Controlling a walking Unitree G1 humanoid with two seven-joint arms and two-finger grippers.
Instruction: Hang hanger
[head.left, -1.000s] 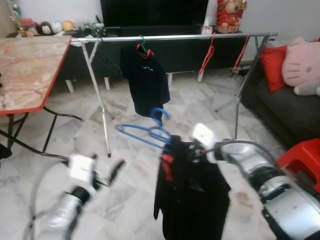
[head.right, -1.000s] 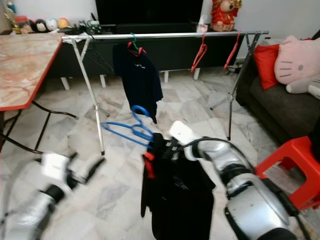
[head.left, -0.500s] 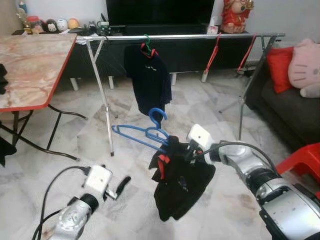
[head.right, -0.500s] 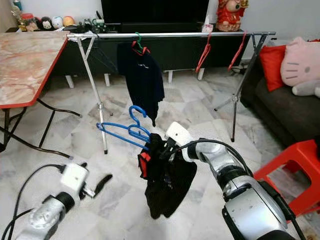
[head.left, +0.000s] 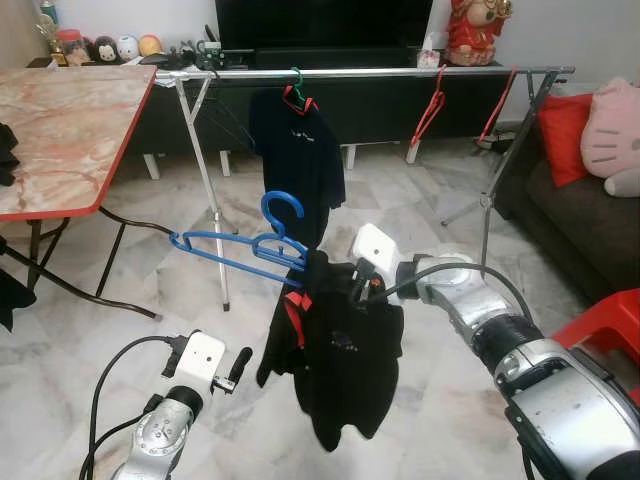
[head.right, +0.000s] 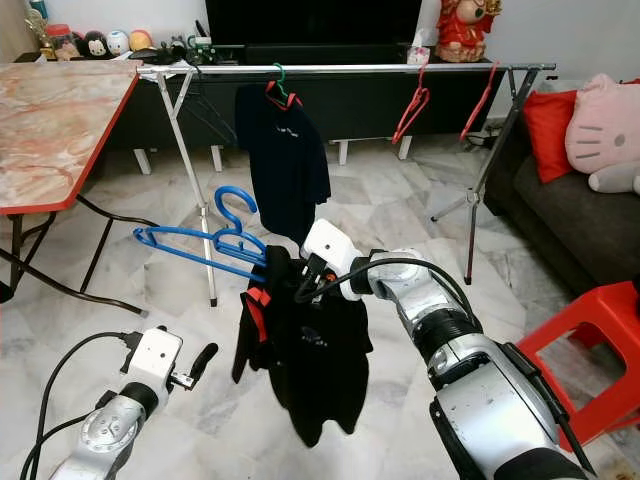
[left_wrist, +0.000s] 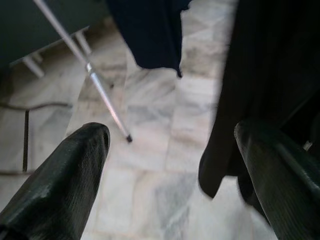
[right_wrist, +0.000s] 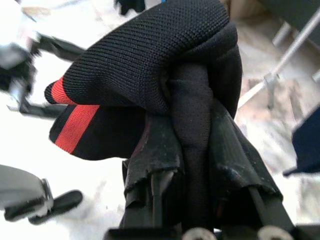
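Observation:
A black shirt (head.left: 338, 352) with red collar trim hangs on a blue hanger (head.left: 232, 251), held above the floor in front of the drying rack. My right gripper (head.left: 353, 289) is shut on the bunched shoulder cloth (right_wrist: 187, 80) near the hanger's neck. The blue hook (head.left: 282, 213) points up, below the silver rail (head.left: 390, 72). On that rail hangs a navy shirt (head.left: 300, 150) on a green hanger. My left gripper (head.left: 238, 362) is well above the floor, fingers (left_wrist: 62, 187) apart and open, empty, facing the black shirt (left_wrist: 262, 75).
Red hangers (head.left: 431, 102) hang further right on the rail. A rack leg (head.left: 208, 200) stands behind the held hanger. A marble-topped table (head.left: 60, 130) is at left; a sofa (head.left: 585, 230) with cushions and a red stool (head.left: 610, 325) are at right.
My right gripper has raised the shirt and blue hanger and carried them leftward. The shirt now hangs straighter. The left arm has stayed lower than the right.

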